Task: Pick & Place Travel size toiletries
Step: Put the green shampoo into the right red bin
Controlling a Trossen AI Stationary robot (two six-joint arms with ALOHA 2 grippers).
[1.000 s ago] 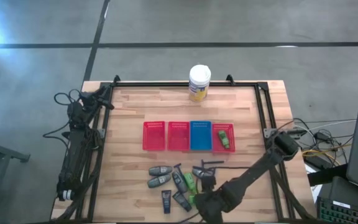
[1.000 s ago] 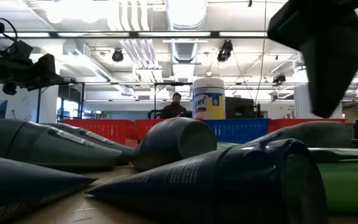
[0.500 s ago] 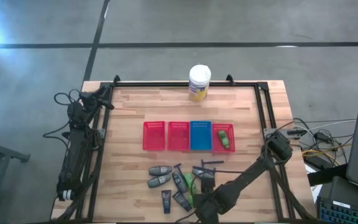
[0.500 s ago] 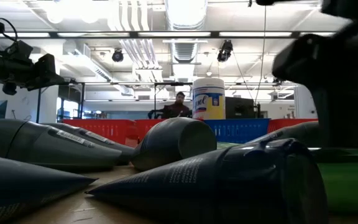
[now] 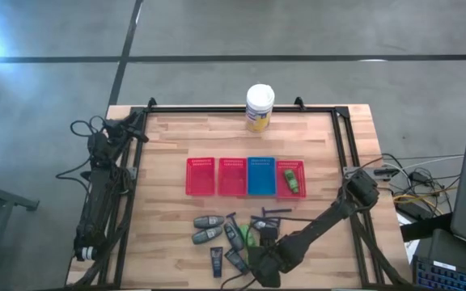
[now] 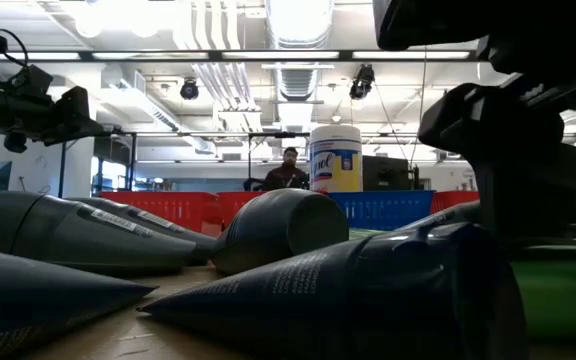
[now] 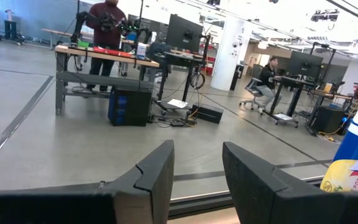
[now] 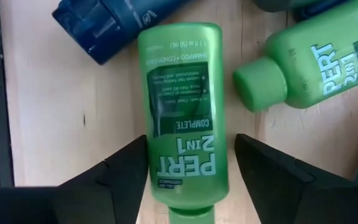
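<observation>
1. Down at the near edge of the table, the right gripper hangs over the cluster of toiletries, its fingers spread apart on either side of a green Pert 2-in-1 bottle lying flat on the wood.
2. Little room there: a second green bottle lies just beside it, cap pointing toward it, and a dark blue tube sits close to its far end.
3. From above, the grey bottles and black tubes crowd the strip between the trays and the table's near edge.
4. One green bottle already lies in the rightmost red tray; the blue tray and two other red trays stand beside it.
5. Wide bare wood separates the trays from the white-lidded jar at the far edge.
6. Over the last second the right arm has slid leftward and lower onto the pile, now filling more of the low view.
7. Over the table's far left corner, the left gripper waits with fingers parted.
</observation>
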